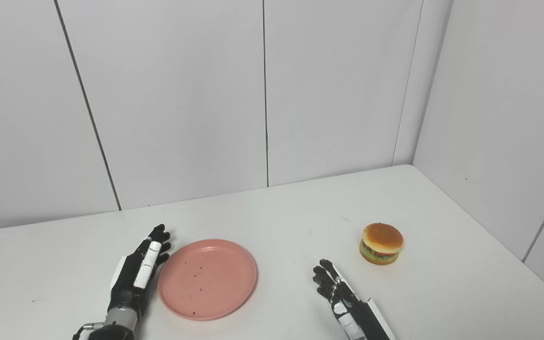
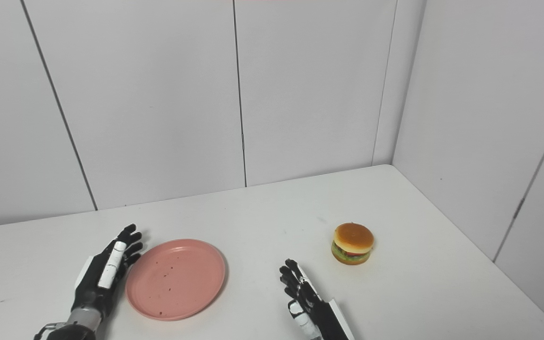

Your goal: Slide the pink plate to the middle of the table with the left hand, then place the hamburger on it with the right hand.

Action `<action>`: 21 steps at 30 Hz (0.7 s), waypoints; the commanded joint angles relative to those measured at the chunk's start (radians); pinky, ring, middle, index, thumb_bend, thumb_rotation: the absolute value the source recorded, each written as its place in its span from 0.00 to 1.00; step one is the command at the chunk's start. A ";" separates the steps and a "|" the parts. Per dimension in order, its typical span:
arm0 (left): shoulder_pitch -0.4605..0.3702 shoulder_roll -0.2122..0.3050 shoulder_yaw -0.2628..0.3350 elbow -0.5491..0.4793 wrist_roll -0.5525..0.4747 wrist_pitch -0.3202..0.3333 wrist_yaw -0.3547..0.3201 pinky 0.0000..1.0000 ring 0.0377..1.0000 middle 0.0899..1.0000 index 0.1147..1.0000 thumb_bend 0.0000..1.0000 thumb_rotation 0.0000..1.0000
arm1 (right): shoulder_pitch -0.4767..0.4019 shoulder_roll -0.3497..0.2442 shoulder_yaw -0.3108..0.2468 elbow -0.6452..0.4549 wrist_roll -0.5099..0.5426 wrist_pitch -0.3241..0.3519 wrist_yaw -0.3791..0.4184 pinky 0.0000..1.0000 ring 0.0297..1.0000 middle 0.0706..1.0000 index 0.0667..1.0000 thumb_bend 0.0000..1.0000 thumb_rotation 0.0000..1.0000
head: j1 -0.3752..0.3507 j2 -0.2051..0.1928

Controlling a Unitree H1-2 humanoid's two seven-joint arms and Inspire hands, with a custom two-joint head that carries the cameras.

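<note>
My left hand [image 1: 135, 274] lay open-fingered, empty, just left of the stiff, light plate [image 1: 207, 278], whose near-left rim looked pushable.

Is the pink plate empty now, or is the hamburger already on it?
Empty: the pink plate carries only dark specks, and the hamburger stands apart on the table.

One pink plate [image 1: 207, 278], one hamburger [image 1: 381, 243], and two hands on one table [image 1: 442, 293].
</note>
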 commanded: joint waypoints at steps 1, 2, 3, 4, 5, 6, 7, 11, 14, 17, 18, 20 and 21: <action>-0.032 0.020 0.001 0.003 0.001 -0.020 -0.005 0.90 0.88 0.88 0.86 0.86 0.87 | -0.041 0.058 0.038 0.034 -0.007 0.028 0.007 0.96 0.94 0.93 0.96 0.83 0.89 | -0.011 0.000; -0.033 0.022 0.002 0.005 0.002 -0.018 -0.004 0.89 0.87 0.88 0.86 0.87 0.87 | -0.042 0.059 0.039 0.037 -0.013 0.024 0.005 0.96 0.94 0.93 0.96 0.83 0.89 | -0.016 -0.001; -0.033 0.024 0.002 0.006 0.003 -0.015 -0.004 0.88 0.87 0.88 0.86 0.87 0.87 | -0.043 0.060 0.041 0.040 -0.018 0.021 0.003 0.96 0.94 0.93 0.96 0.83 0.89 | -0.020 -0.001; -0.034 0.026 0.003 0.009 0.003 -0.016 -0.006 0.87 0.87 0.87 0.86 0.88 0.88 | -0.044 0.062 0.042 0.042 -0.022 0.019 0.000 0.96 0.94 0.93 0.96 0.84 0.89 | -0.026 -0.001; -0.036 0.027 0.003 0.014 0.001 -0.018 -0.007 0.87 0.87 0.87 0.86 0.88 0.88 | -0.044 0.064 0.043 0.041 -0.024 0.020 -0.002 0.96 0.94 0.93 0.96 0.84 0.89 | -0.026 -0.001; -0.039 0.028 0.005 0.022 -0.001 -0.023 -0.009 0.86 0.88 0.87 0.86 0.89 0.88 | -0.044 0.065 0.044 0.040 -0.025 0.022 -0.004 0.96 0.94 0.93 0.96 0.84 0.89 | -0.026 -0.001; -0.042 0.028 0.005 0.028 -0.003 -0.027 -0.009 0.87 0.87 0.87 0.86 0.90 0.88 | -0.044 0.066 0.045 0.039 -0.026 0.023 -0.006 0.96 0.94 0.93 0.96 0.84 0.89 | -0.026 -0.001; -0.051 0.022 0.008 0.053 -0.016 -0.050 -0.026 0.91 0.88 0.87 0.86 0.89 0.87 | -0.046 0.067 0.040 0.037 -0.074 -0.005 -0.038 0.95 0.94 0.93 0.95 0.79 0.91 | -0.014 -0.002; -0.048 0.019 0.006 0.043 -0.006 -0.043 -0.019 0.89 0.87 0.87 0.86 0.89 0.87 | -0.045 0.063 0.031 0.015 -0.181 -0.028 -0.098 0.91 0.91 0.91 0.93 0.73 0.90 | -0.008 -0.003; -0.047 0.018 0.006 0.034 -0.002 -0.038 -0.014 0.88 0.87 0.87 0.86 0.88 0.87 | -0.045 0.054 0.018 -0.059 -0.351 -0.019 -0.184 0.84 0.87 0.86 0.88 0.66 0.86 | -0.002 -0.002; -0.047 0.018 0.007 0.031 -0.003 -0.036 -0.013 0.88 0.87 0.87 0.86 0.88 0.87 | -0.046 0.050 0.016 -0.081 -0.398 -0.011 -0.203 0.81 0.84 0.85 0.87 0.64 0.85 | -0.002 -0.002; -0.050 0.019 0.008 0.033 -0.004 -0.035 -0.014 0.89 0.88 0.88 0.86 0.87 0.87 | -0.048 0.041 0.008 -0.129 -0.466 0.011 -0.223 0.78 0.81 0.83 0.86 0.63 0.82 | -0.004 -0.004; -0.051 0.020 0.007 0.033 -0.002 -0.035 -0.013 0.89 0.88 0.88 0.86 0.87 0.87 | -0.054 0.033 -0.001 -0.152 -0.499 0.008 -0.233 0.78 0.81 0.83 0.86 0.63 0.82 | -0.006 -0.005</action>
